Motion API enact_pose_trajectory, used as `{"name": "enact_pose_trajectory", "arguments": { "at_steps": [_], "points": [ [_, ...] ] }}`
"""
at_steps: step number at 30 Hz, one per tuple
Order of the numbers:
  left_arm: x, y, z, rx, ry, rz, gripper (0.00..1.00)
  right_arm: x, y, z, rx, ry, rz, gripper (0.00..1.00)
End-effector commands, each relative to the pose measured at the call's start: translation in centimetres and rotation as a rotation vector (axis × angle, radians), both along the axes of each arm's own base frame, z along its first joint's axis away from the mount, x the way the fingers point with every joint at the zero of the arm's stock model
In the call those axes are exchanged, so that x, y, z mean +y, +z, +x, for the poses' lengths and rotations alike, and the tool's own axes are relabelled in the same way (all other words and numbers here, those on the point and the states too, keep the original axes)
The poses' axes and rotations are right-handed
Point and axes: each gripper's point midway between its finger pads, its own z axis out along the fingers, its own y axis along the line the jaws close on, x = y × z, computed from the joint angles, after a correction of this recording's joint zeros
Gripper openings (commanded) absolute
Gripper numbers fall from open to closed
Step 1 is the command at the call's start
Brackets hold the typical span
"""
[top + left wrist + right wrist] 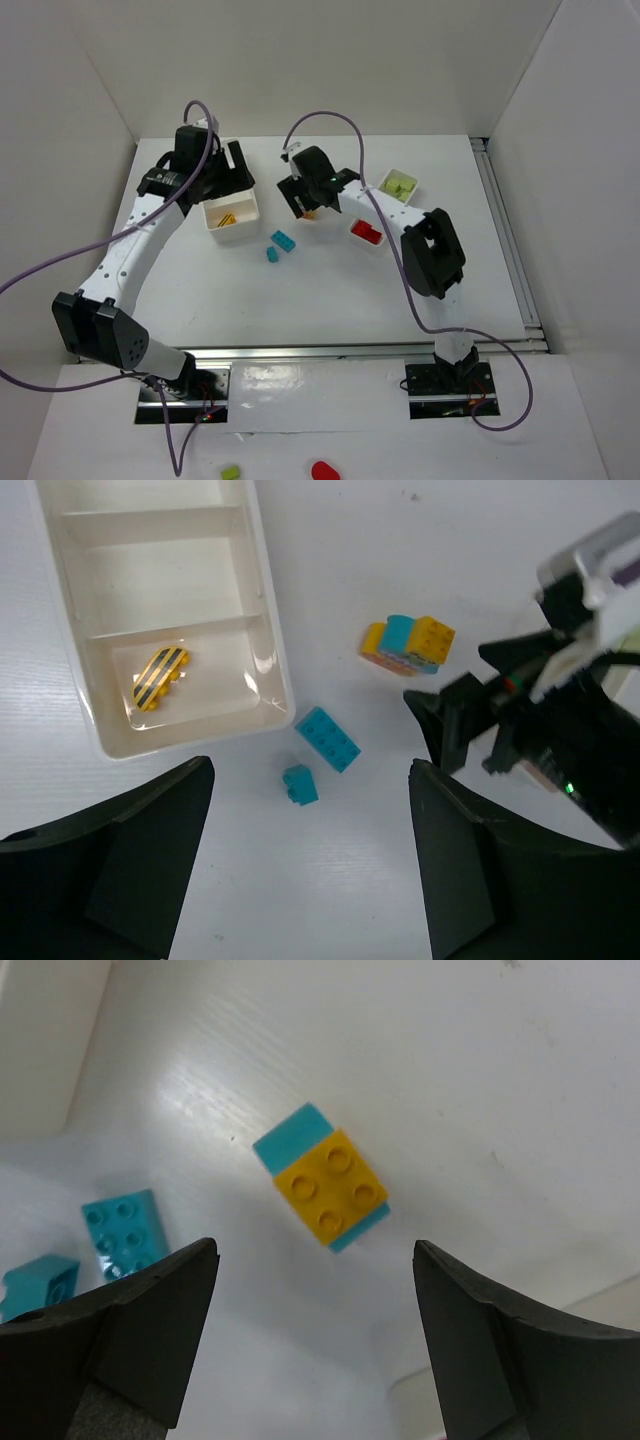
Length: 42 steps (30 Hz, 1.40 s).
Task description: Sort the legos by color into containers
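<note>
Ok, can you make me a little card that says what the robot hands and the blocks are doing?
white divided plastic tray: one yellow black-striped piece, end compartment
small white box: lime bricks inside
stack on table: yellow studded brick atop a cyan brick
loose on table: long cyan brick, small cyan brick
left gripper: open, empty
right gripper: open, facing the stack

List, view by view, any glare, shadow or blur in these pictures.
Top external: even, soft light, faint shadows, cyan bricks tiny. Left wrist: glare on the tray wall; left gripper's fingers dark and soft. Right wrist: streaky sheen on the table; yellow brick sharp.
</note>
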Motion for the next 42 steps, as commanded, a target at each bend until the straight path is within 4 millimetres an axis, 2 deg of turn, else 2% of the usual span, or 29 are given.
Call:
{"name": "enact_pose_trajectory", "arguments": {
  "at_steps": [1, 2, 4, 6, 8, 12, 14, 18, 23, 24, 25, 28, 31, 32, 34, 37, 39, 40, 41, 42],
  "points": [
    [0.6, -0.8, -1.2, 0.033, -0.045, 0.034, 0.88, 0.2, 1.8, 3.8, -0.083, 0.02, -0.014, 0.85],
    [1.1, -0.6, -1.5, 0.033, -0.035, 0.033, 0.88, 0.0, 0.9, 4.6, -0.078, 0.018, -0.029, 0.84],
    [1.6, -1.0, -1.5, 0.044, -0.024, 0.035, 0.88, 0.5, 1.2, 4.7, -0.074, 0.037, -0.011, 0.84],
    [1.6, -0.7, -1.6, 0.034, -0.03, 0.041, 0.88, 0.2, 0.2, 5.1, -0.067, 0.049, -0.023, 0.84],
    [1.8, -1.1, -1.7, 0.046, -0.029, 0.036, 0.87, 0.3, 0.5, 5.8, -0.083, 0.057, -0.016, 0.84],
    [1.8, -1.1, -1.7, 0.046, -0.029, 0.036, 0.87, 0.9, -0.4, 6.3, -0.056, 0.092, -0.001, 0.77],
    [1.7, -1.6, -1.8, 0.065, -0.036, 0.033, 0.87, 0.6, -0.4, 6.5, -0.036, 0.093, -0.002, 0.7],
    [2.0, -1.6, -1.7, 0.065, -0.027, 0.033, 0.87, 1.0, -0.5, 6.0, -0.019, 0.129, 0.01, 0.62],
    [2.0, -1.9, -1.6, 0.074, -0.027, 0.034, 0.87, 1.8, -0.9, 5.2, 0.022, 0.143, 0.059, 0.6],
    [2.0, -1.9, -1.6, 0.074, -0.027, 0.034, 0.87, 1.7, -1.8, 4.7, 0.045, 0.15, 0.054, 0.59],
    [2.0, -1.9, -1.6, 0.074, -0.027, 0.034, 0.87, 1.7, -1.6, 4.7, 0.043, 0.144, 0.063, 0.53],
    [2.0, -2.0, -1.6, 0.073, -0.033, 0.041, 0.87, 1.7, -0.6, 4.1, 0.034, 0.136, 0.095, 0.48],
    [2.0, -2.0, -1.6, 0.073, -0.033, 0.041, 0.87, 1.8, -0.1, 3.7, 0.036, 0.13, 0.123, 0.38],
    [2.0, -2.0, -1.6, 0.073, -0.033, 0.041, 0.87, 2.0, 0.8, 3.5, 0.029, 0.131, 0.146, 0.35],
    [2.0, -2.0, -1.6, 0.073, -0.033, 0.041, 0.87, 2.0, 0.7, 3.1, 0.041, 0.133, 0.156, 0.32],
    [1.3, -2.2, -1.7, 0.085, -0.074, 0.02, 0.87, 2.0, 2.9, 2.8, 0.023, 0.135, 0.183, 0.3],
    [-0.1, -2.2, -1.9, 0.074, -0.161, -0.012, 0.88, 1.9, 5.5, 2.5, 0.008, 0.142, 0.241, 0.29],
    [-0.8, -2.3, -1.8, 0.075, -0.199, -0.029, 0.89, 1.9, 5.7, 1.8, 0.02, 0.16, 0.253, 0.29],
    [-2.1, -2.6, -2.1, 0.081, -0.282, -0.065, 0.89, 1.3, 8.0, 1.5, 0.011, 0.175, 0.304, 0.29],
    [-2.9, -2.5, -2.2, 0.066, -0.332, -0.086, 0.89, 1.0, 8.8, 1.0, 0.018, 0.184, 0.333, 0.29]
  ]
}}
